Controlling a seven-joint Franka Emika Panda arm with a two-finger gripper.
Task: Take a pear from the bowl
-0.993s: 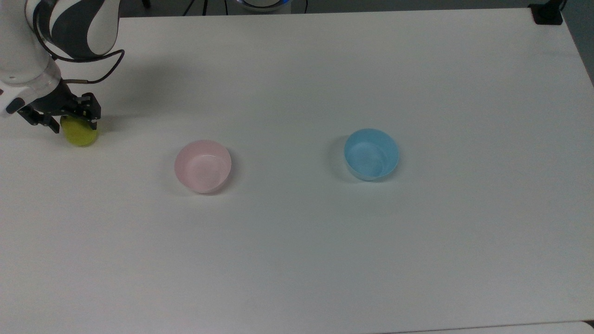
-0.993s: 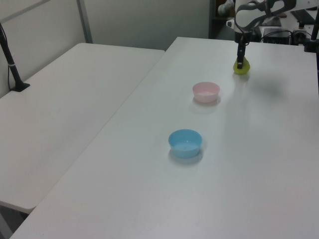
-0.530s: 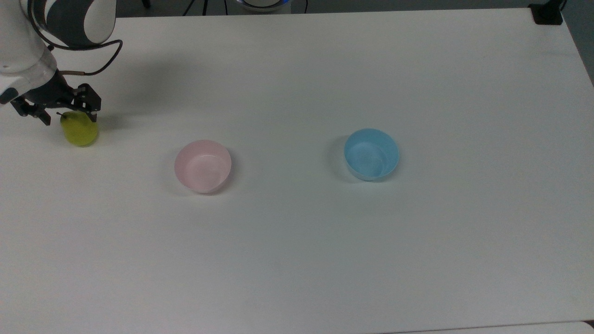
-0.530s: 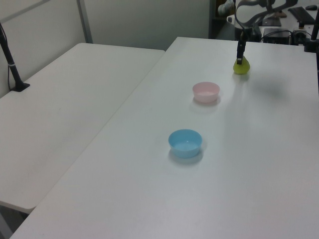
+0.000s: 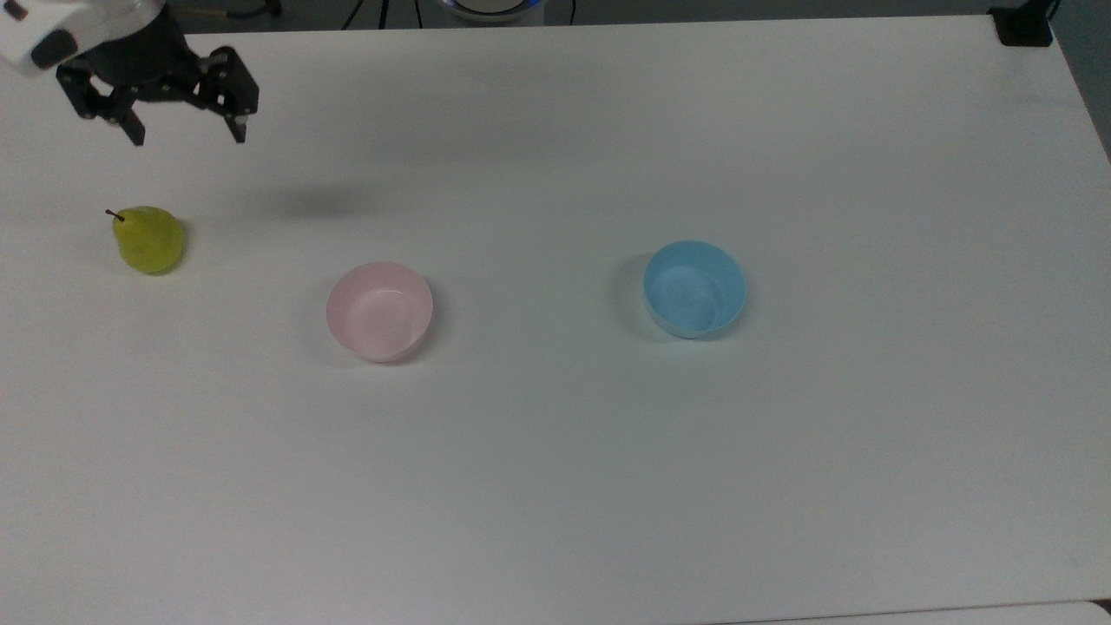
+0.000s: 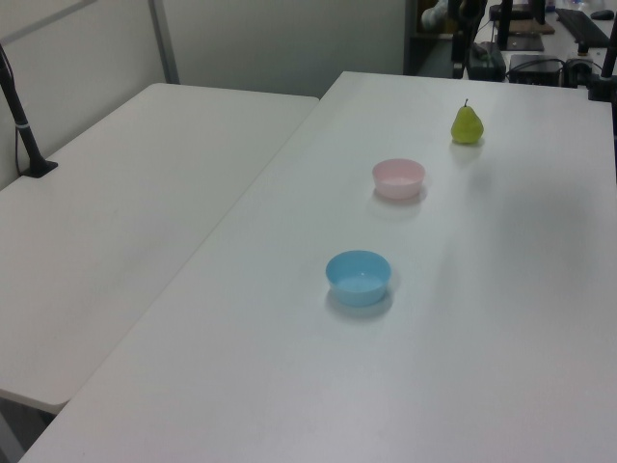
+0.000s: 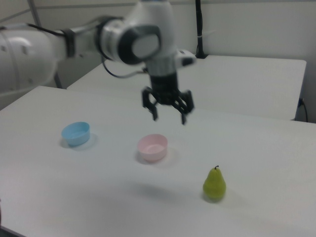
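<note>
**Pear out of bowl, gripper up and empty**

Top view: gripper (image 5: 187, 133) spread wide, holding nothing, far left. Pear (image 5: 149, 240) upright on table (image 5: 608, 477), left of pink bowl (image 5: 379, 311). Task looks finished; next call: retreat.

Left view: pink bowl and blue bowl (image 6: 358, 277) both empty.

Right view: gripper high above the table.

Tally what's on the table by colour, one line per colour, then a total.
Yellow-green: 1, the pear
Pink: 1, the pink bowl
Blue: 1, the blue bowl
Total: 3
</note>
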